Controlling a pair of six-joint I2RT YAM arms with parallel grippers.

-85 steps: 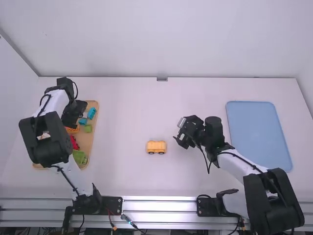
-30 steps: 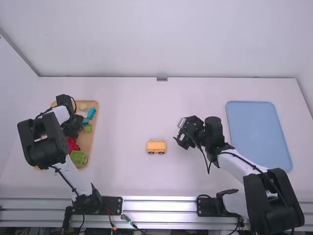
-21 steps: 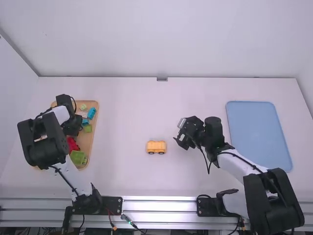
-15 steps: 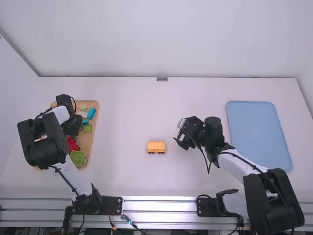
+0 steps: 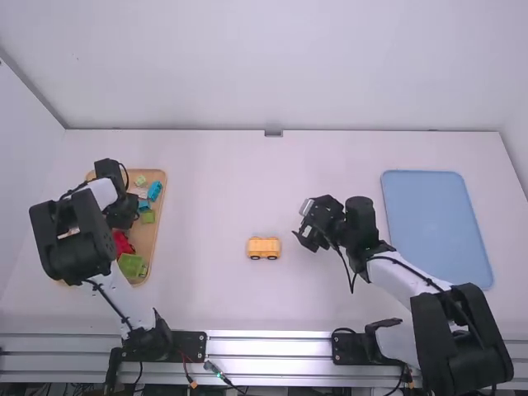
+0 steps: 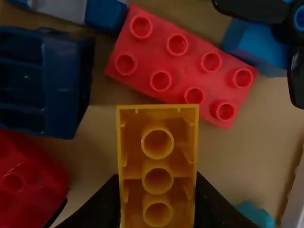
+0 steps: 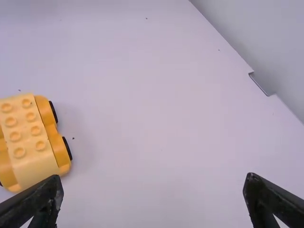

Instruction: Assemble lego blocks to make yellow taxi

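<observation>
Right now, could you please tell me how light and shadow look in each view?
High view: fairly even light on the table, bright streaks along the metal rail; right wrist view: a soft, faint shadow beside the car; left wrist view: dimmer, the dark blue block in shade, the yellow block brighter.

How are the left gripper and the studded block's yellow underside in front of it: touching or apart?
Touching: the left wrist view shows the left gripper holding the yellow block, one finger against each long side.
</observation>
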